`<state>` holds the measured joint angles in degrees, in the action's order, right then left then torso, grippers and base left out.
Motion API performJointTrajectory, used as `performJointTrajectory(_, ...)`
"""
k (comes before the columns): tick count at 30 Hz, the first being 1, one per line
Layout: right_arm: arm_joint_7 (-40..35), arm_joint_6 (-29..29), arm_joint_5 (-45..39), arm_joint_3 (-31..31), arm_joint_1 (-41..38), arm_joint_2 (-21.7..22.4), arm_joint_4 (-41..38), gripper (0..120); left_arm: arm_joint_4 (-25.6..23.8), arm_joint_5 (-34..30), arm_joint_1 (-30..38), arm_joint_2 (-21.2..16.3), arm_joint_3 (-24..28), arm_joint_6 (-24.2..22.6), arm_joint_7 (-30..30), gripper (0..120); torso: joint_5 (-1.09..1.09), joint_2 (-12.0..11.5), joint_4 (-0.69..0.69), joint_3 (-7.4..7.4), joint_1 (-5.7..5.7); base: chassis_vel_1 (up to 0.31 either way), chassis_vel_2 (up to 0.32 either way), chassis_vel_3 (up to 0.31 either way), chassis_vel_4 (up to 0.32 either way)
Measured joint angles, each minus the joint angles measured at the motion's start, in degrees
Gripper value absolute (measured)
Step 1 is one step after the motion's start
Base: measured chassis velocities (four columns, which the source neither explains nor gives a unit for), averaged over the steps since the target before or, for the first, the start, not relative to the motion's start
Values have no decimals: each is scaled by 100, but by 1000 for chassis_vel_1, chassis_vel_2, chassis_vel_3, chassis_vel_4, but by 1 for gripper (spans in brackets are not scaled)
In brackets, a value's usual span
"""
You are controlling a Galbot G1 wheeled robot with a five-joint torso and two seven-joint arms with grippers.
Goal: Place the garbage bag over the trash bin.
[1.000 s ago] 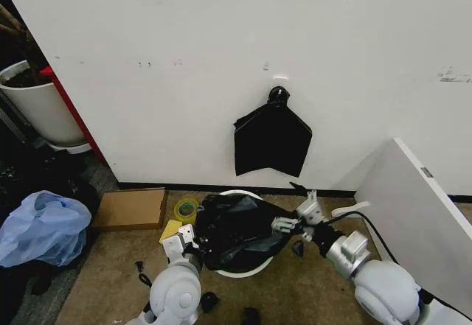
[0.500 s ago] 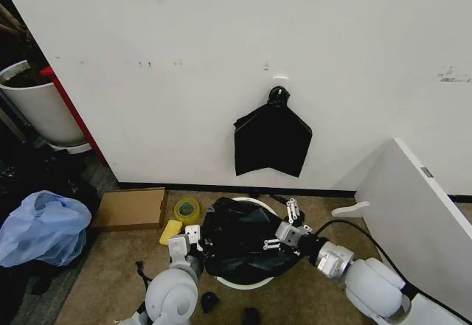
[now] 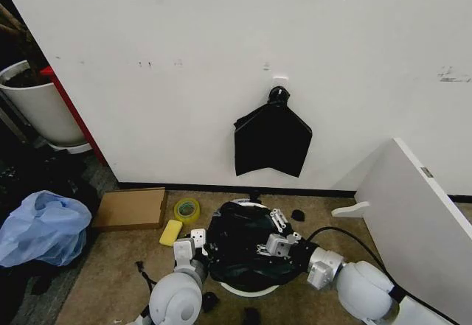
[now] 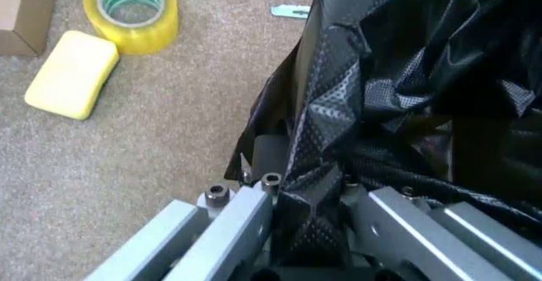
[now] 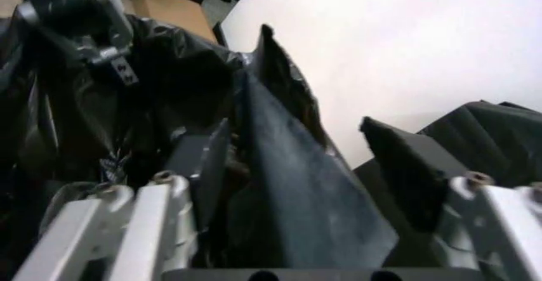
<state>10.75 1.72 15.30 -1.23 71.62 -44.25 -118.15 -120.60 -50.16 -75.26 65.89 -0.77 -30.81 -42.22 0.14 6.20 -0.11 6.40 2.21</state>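
- Garbage bag (image 3: 247, 247), thin glossy black wrinkled plastic, draped over small round white plastic trash bin (image 3: 251, 292) on brown carpet (image 3: 110, 266) just below white wall (image 3: 221, 60); only slivers of white rim visible at near and far edges, rest hidden under film.
- Left gripper (image 3: 197, 240) at bin's left side, fingers nipped narrow on a fold of bag film; in left wrist view, pleat of film (image 4: 318, 186) pinched between metal fingers (image 4: 245, 214).
- Right gripper (image 3: 274, 233) over bin's right-centre, fingers spread wide w/ a sheet of bag standing between them (image 5: 288, 186); not clamped, prob. resting against one finger only.
- Risk: film tearing – thin plastic, stretched over rim while left pinch holds tight; any hard downward pull likely to rip at pinch point.
- Risk: right side slipping – w/ open fingers no real hold there, so hem could ride back up and off rim.
- Risk: bin tipping or sliding – light, narrow-based; uneven pull from left alone could drag it across carpet.
- Risk: bag mouth bunched, not opened – much crumpled film heaped on top; can't tell whether opening actually surrounds rim or just lies over it.
- Nearby clutter: yellow tape roll (image 3: 186, 208) and yellow sponge block (image 3: 170, 231) just beside bin on left; could snag film or get knocked if bin shifts.
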Motion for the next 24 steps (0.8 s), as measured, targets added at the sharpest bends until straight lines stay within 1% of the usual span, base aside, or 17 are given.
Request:
performJointTrajectory(1, 45, -112, -29, 19, -4, 17, 76, 45, 5, -10, 10, 4, 47, 11, -6, 0, 1, 0, 0, 0, 0, 0, 0, 0, 0)
performJointTrajectory(2, 63, -133, -56, 19, -2, 29, 99, 40, 12, -12, 11, 10, 66, 13, -6, 0, 1, 0, 0, 0, 0, 0, 0, 0, 0)
performJointTrajectory(4, 80, -150, -95, 13, 12, 58, 112, 34, 25, -12, 16, 18, 90, 17, -7, 0, 0, 0, 0, 0, 0, 0, 0, 0, 0)
performJointTrajectory(5, 80, -150, -95, 13, 12, 58, 112, 34, 25, -12, 16, 18, 90, 17, -7, 0, 0, 0, 0, 0, 0, 0, 0, 0, 0)
performJointTrajectory(12, 81, -113, -273, -2, 37, 99, 77, 4, 52, -18, 32, 13, 112, 27, -9, 0, 0, 0, 0, 0, 0, 0, 0, 0, 0)
performJointTrajectory(13, 81, -113, -273, -2, 37, 99, 77, 4, 52, -18, 32, 13, 112, 27, -9, 0, 0, 0, 0, 0, 0, 0, 0, 0, 0)
performJointTrajectory(15, 73, -89, -370, 1, 45, 101, 70, 0, 58, -18, 33, 12, 112, 29, -9, 0, 1, 0, 0, 0, 0, 0, 0, 0, 0)
performJointTrajectory(19, -13, -253, -1559, 19, 121, 133, -101, 0, 82, 55, 24, -22, 105, 40, -15, 0, 0, 0, 0, 0, 0, 0, 0, 0, 0)
performJointTrajectory(21, -17, -263, -1606, 18, 123, 133, -109, 0, 83, 60, 23, -24, 105, 41, -14, 0, 0, 0, 0, 0, 0, 0, 0, 0, 0)
performJointTrajectory(23, -89, -392, -2219, -15, 126, 131, -217, 0, 103, 169, 8, -68, 110, 64, 13, 0, 0, 0, -1, 0, 0, 0, 0, 0, 0)
performJointTrajectory(24, -240, -563, -2900, -82, 78, 131, -325, 0, 129, 343, -13, -140, 120, 129, 139, 0, 1, 0, 1, 0, 0, 0, 0, 0, 0)
